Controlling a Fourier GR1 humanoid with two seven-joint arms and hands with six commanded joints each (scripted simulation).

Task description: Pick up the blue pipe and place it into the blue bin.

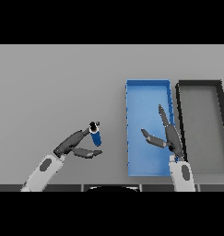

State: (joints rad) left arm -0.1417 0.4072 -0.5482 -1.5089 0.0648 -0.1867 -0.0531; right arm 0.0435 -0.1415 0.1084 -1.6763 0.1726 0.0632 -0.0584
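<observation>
The blue pipe [95,134] is a short blue cylinder with a dark end, standing upright on the table left of the blue bin [132,92]. My left hand [71,144] comes in from the lower left, its fingers and thumb open around the pipe, not yet gripping it. The blue bin is a long rectangular tray with nothing inside it. My right hand [170,136] hovers over the bin's right side with fingers straight and thumb spread, holding nothing.
A dark grey bin [222,99] of similar shape stands directly right of the blue one, their walls nearly touching. Grey tabletop stretches to the left and behind.
</observation>
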